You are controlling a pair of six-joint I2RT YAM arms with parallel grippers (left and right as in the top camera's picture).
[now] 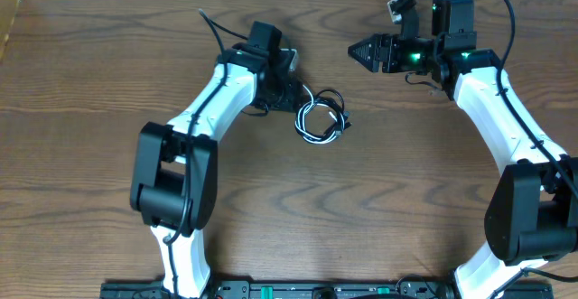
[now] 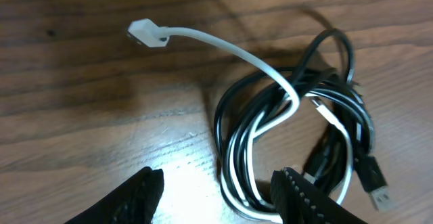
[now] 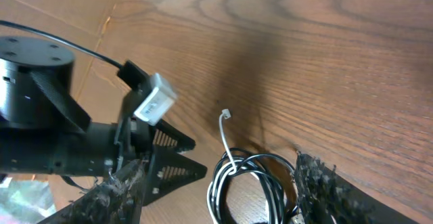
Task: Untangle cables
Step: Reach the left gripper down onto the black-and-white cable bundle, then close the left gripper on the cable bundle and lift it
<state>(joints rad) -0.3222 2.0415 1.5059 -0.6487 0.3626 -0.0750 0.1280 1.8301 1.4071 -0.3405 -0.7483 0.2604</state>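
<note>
My left pincer (image 2: 220, 178): jaws apart, nothing clamped, both fingertips at the bottom edge of the left wrist view. The right-hand fingertip (image 2: 304, 197) overlaps the lower rim of the coil; I cannot tell whether it touches. Lit, bare worktop (image 2: 81, 116) lies by the other tip. Just beyond the tips, the white cable (image 2: 226, 48) and black cable (image 2: 342, 48) lie looped through each other in one tangled coil, right of centre in that view. The white one's free end arcs out to the upper left, ending in a small white plug (image 2: 145, 33) raised above the wood. A metal plug (image 2: 380, 195) of the black cable lies at the lower right. My right pincer (image 3: 220, 173): jaws apart, empty, off the worktop, at the upper right of the overhead frame, well apart from the coil. In the overhead frame the coil lies just above centre, beside the left pincer.
</note>
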